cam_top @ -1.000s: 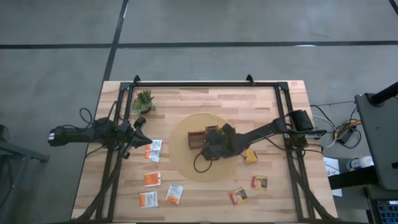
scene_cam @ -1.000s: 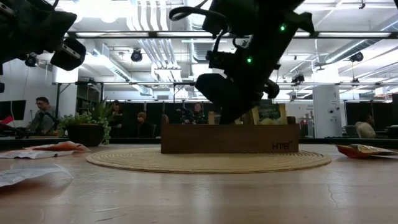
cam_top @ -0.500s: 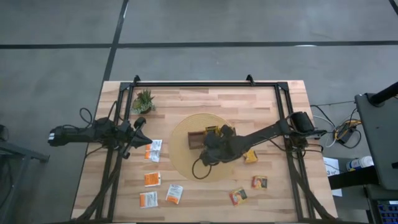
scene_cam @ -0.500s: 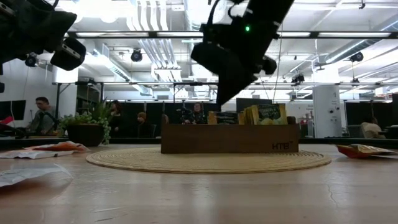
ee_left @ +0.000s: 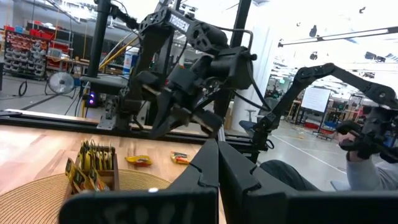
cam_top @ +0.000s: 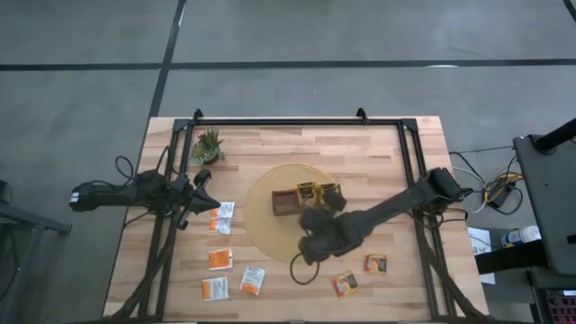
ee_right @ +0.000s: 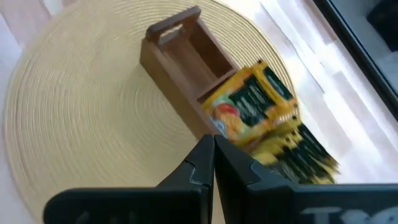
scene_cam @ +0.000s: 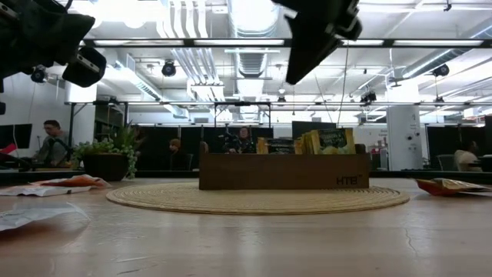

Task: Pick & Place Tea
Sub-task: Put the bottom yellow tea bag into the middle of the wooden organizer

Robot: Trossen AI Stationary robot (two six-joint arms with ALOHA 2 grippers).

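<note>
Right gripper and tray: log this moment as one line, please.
right gripper: shut, empty, above mat near tray | tray: sachets in right end, left end empty | left gripper: shut, waiting at table's left

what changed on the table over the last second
The right gripper, shut and empty, pulled back from over the wooden tray toward the near edge of the round mat and rose clear in the low view. The yellow sachets it had covered now stand uncovered in the tray. Nothing was taken or let go. The left gripper, the plant and the loose sachets stayed put.
</note>
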